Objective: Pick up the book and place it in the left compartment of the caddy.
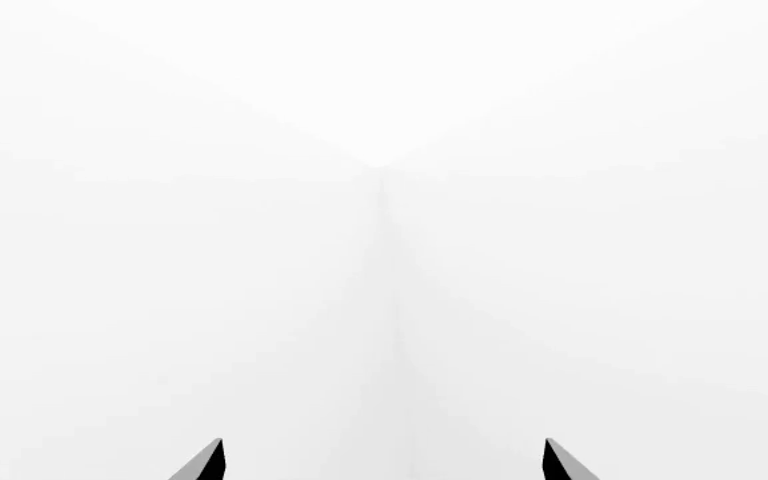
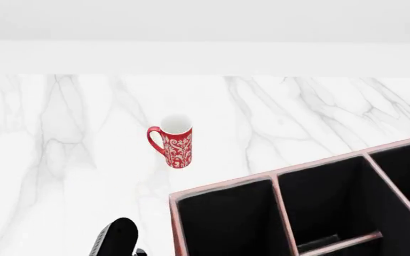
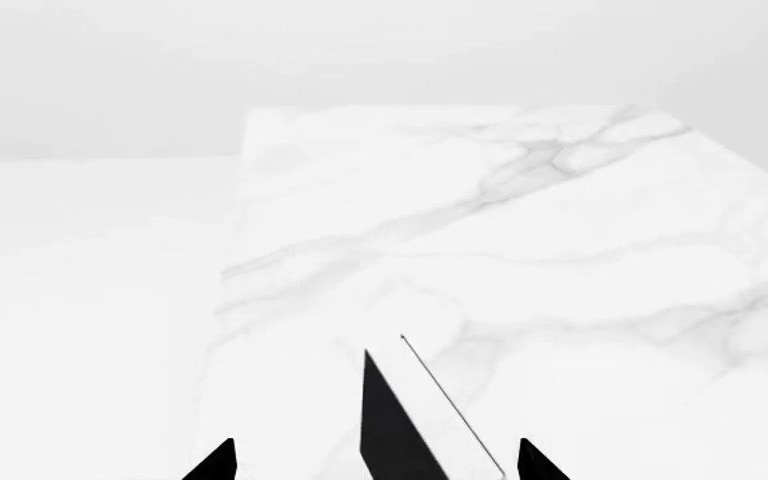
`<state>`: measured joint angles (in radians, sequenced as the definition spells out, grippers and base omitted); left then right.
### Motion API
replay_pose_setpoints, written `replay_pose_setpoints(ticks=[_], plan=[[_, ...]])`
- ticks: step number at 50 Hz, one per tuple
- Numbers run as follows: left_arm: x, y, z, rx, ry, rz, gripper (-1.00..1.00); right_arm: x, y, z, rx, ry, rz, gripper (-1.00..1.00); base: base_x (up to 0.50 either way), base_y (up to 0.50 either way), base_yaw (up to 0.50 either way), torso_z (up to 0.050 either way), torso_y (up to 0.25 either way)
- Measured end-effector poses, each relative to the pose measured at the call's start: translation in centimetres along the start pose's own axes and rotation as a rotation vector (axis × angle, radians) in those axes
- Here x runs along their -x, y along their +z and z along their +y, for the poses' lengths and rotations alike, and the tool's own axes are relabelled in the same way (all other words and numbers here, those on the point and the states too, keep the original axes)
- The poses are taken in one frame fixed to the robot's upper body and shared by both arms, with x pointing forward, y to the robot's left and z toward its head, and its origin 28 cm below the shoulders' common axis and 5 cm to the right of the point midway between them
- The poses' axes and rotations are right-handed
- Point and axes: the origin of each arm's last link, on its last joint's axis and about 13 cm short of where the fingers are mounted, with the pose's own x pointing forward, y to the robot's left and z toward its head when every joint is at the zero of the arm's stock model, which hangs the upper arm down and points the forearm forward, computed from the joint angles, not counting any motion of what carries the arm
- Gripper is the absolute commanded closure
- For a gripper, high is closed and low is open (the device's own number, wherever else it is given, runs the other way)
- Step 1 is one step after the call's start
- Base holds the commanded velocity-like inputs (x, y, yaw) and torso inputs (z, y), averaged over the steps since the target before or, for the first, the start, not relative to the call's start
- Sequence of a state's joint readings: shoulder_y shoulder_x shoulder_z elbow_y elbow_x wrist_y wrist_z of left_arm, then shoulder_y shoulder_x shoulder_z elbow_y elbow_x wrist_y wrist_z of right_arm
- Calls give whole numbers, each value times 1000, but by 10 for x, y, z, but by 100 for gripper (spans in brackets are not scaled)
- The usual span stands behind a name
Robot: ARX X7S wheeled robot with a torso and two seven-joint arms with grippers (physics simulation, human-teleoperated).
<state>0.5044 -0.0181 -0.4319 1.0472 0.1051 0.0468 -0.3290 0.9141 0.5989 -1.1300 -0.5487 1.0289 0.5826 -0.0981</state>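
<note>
The right claw [image 3: 377,465] has its tips set wide with the book [image 3: 387,420] standing edge-on between them, black cover and white pages showing; there is a gap on one side, so I cannot tell whether it grips. Bare marble counter [image 3: 558,250] runs ahead to its far edge. The left claw [image 1: 384,468] is spread wide on nothing, facing blank white. In the head view the caddy [image 2: 223,187] sits at the near right, its left compartment [image 2: 226,226] open, and the red mug [image 2: 177,142] stands well apart
</note>
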Motion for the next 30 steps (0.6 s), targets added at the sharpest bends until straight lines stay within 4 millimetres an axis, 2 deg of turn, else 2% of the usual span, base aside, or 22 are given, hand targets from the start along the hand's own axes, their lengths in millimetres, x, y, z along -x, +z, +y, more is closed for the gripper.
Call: replay_pose_setpoints(ticks=[30], plan=[[-1,-1,-2,-2,-6,3,-100,-2,-18,-5,-1,-75,-16,-100,0,0,0,0,0]])
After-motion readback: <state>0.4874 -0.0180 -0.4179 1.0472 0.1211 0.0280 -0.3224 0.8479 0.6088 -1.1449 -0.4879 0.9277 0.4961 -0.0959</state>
